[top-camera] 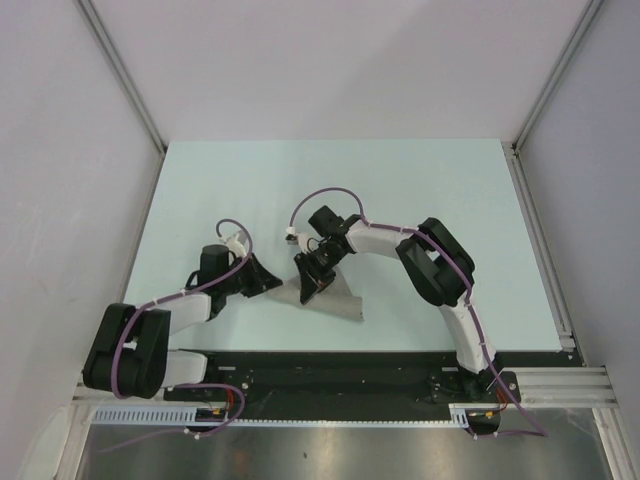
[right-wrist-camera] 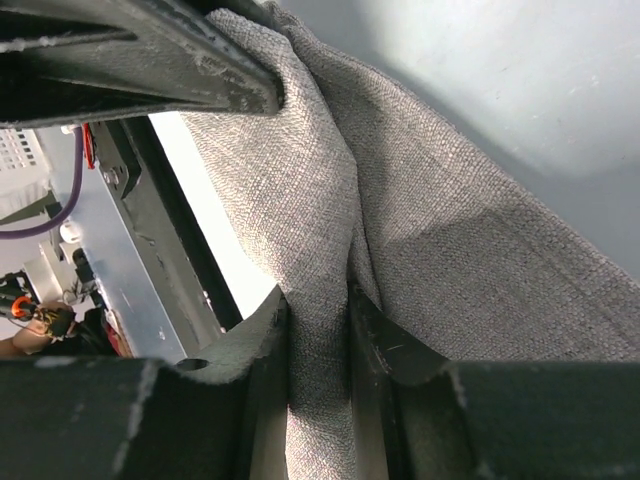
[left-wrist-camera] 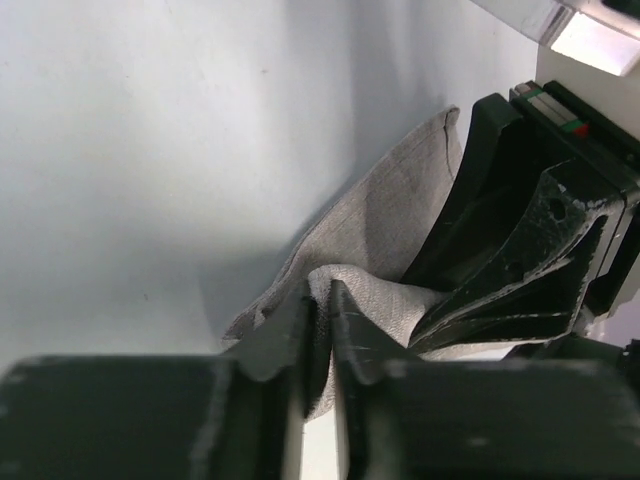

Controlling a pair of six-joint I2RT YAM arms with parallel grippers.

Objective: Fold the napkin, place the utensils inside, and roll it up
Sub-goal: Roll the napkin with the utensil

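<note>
One napkin, long axis left-right (bunched)

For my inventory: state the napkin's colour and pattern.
Napkin: plain grey-beige, unpatterned; right wrist view shows best.

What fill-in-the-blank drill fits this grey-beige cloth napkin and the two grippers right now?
The grey-beige cloth napkin is pinched by ____ grippers. The right gripper holds cloth between its two ____. Seen from above, the left gripper sits at the napkin's ____ edge.
Missing words: both; fingers; left.
</note>
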